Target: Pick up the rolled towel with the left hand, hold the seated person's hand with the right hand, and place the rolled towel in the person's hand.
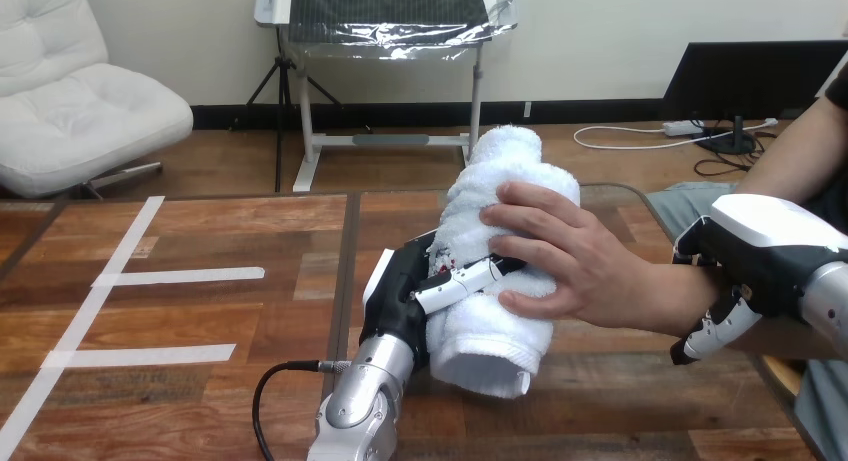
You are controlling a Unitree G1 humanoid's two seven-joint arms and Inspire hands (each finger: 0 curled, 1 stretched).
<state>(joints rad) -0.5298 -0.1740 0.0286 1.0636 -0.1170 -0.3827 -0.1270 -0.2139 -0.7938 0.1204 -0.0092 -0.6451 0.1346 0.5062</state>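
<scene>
The white rolled towel [492,271] stands tilted above the table's middle, one end pointing up and away. My left hand [412,286] grips it from the left side, its thumb [462,284] curled across the roll's front. The person's hand [560,261] comes from the right and lies over the towel's right side, its fingers wrapped onto the roll. My right hand [752,266] sits on the person's forearm near the wrist, with its fingers [715,326] curled round the forearm from above.
The wooden table [200,311] carries strips of white tape [160,276] on its left half. A dark seam [343,281] runs down the tabletop just left of my left arm.
</scene>
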